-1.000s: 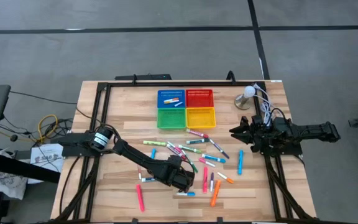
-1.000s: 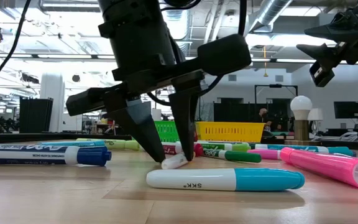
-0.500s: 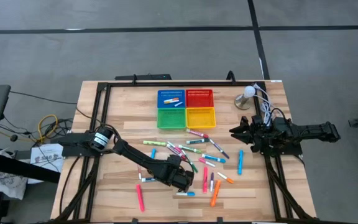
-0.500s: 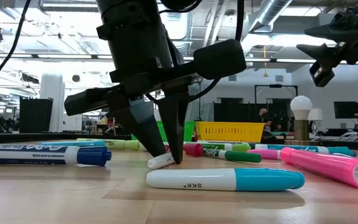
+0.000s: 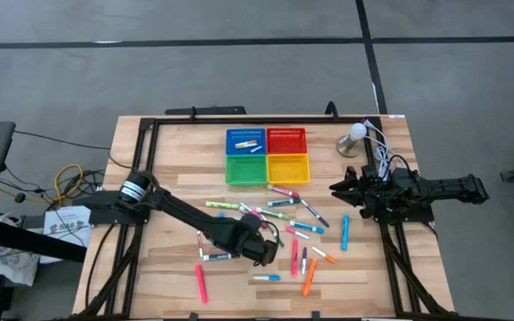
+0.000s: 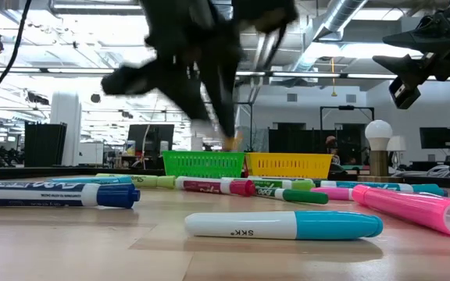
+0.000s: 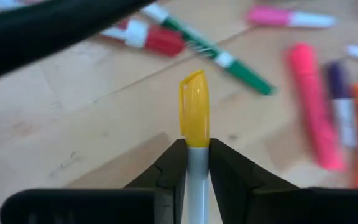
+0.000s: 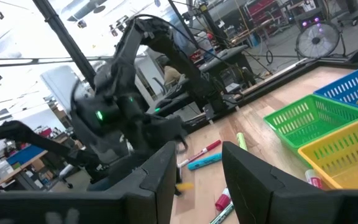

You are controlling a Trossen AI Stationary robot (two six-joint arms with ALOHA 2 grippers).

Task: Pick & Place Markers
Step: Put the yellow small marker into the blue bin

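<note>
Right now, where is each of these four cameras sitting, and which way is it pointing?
High view: above the table, looking straight down; both arms show.
Low view: at tabletop height, looking across markers toward the green basket; the left end effector hangs blurred above.
Left wrist view: on the left arm, looking past its fingers clamping a yellow-capped marker.
Right wrist view: on the right arm, facing across the table at the left arm.
The low and right wrist views share the green basket.
</note>
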